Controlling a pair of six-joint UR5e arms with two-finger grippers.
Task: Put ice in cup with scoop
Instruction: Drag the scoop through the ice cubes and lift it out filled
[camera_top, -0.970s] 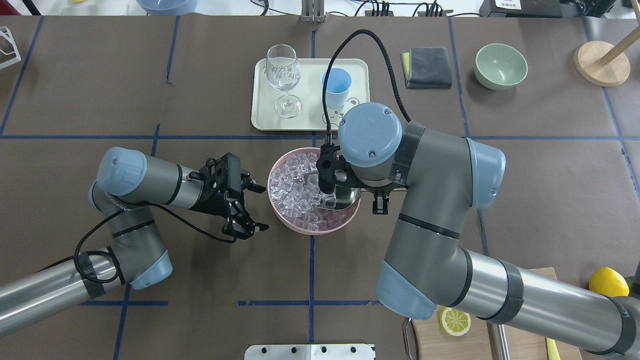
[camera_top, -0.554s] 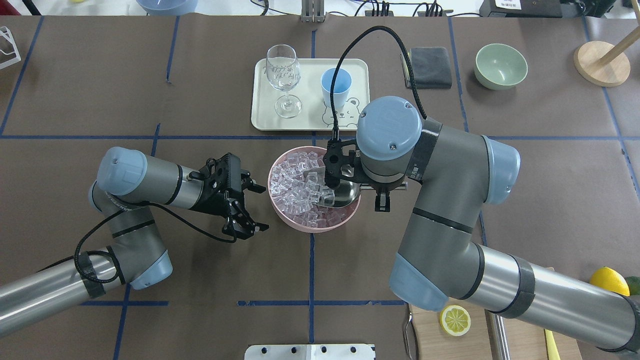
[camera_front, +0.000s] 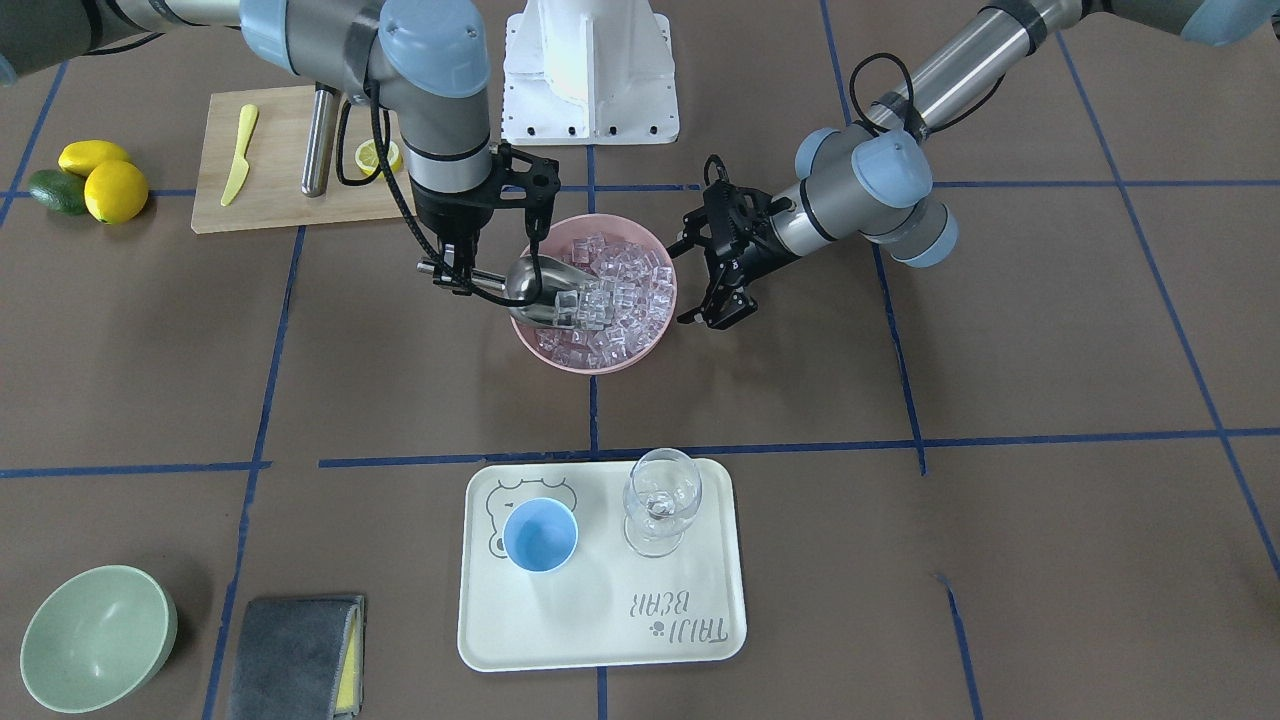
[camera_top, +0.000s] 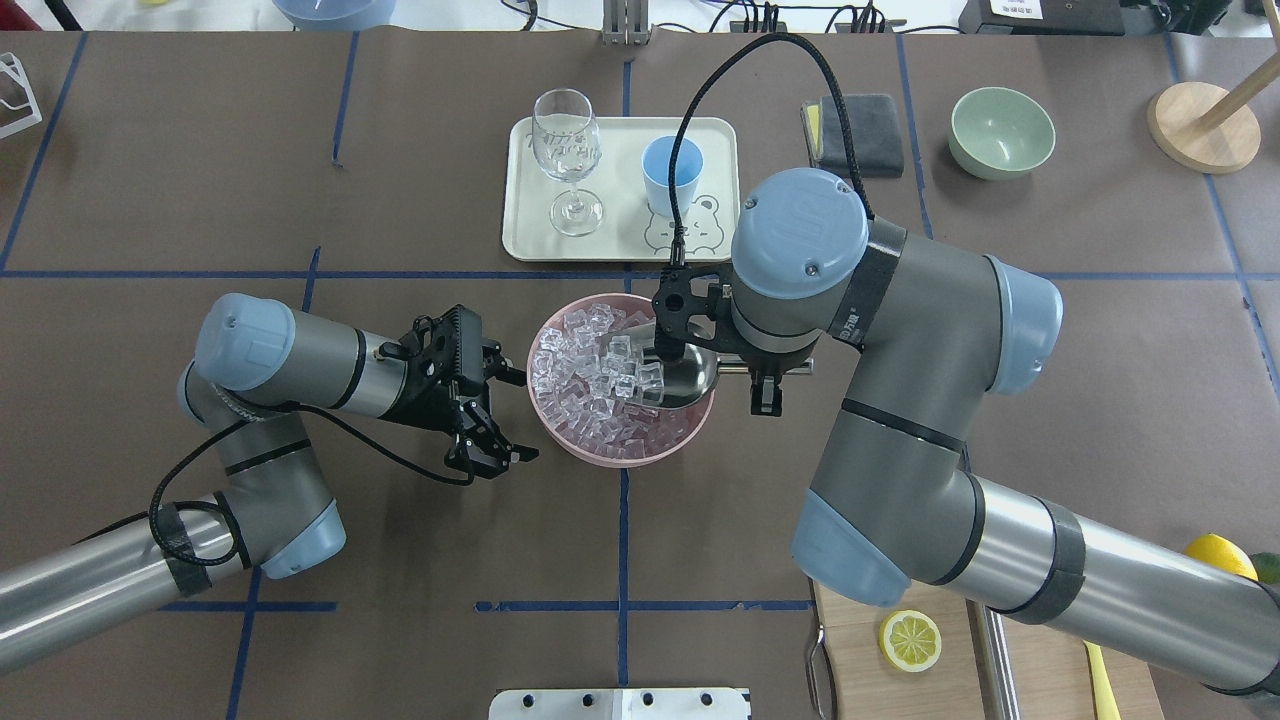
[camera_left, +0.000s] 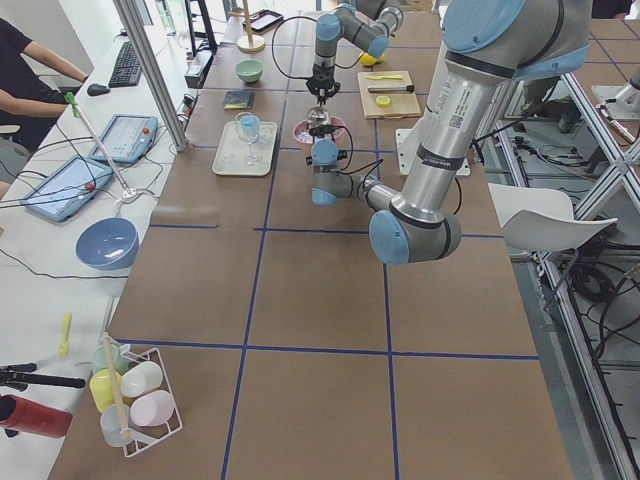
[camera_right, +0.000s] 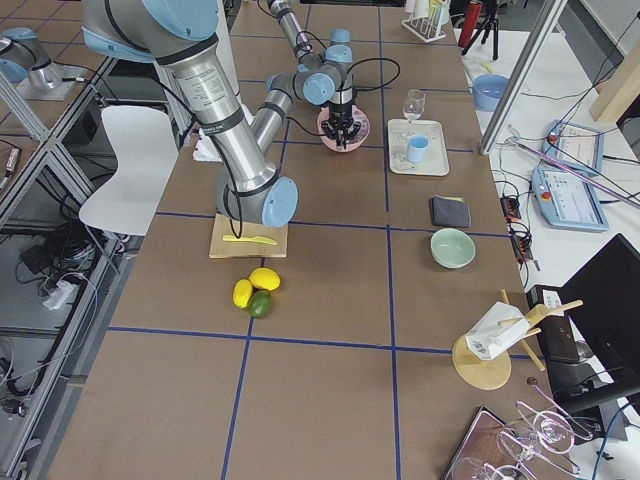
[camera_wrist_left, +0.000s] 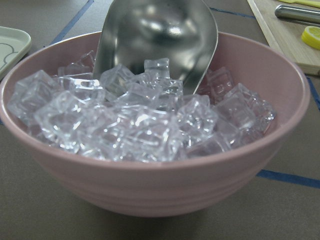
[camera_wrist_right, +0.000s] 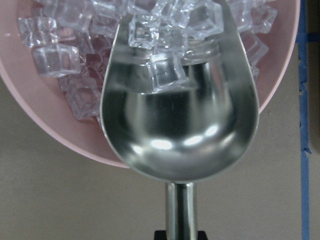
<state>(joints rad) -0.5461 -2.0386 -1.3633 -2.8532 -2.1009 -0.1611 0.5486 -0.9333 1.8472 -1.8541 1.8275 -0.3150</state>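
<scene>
Scoop (camera_wrist_right: 180, 120) polished mirror-like steel; ice (camera_wrist_left: 135, 125) glossy clear.

Cream tray (camera_front: 580, 620): grey lettering near one corner, upside down in the front-facing view, reads "TAIJI BEAR", with a small paw mark beside it. Wine glass (camera_front: 660, 500): pale lettering on the bowl, too faint to read. Black band (camera_top: 850, 322) on the right arm: small white characters, illegible.
</scene>
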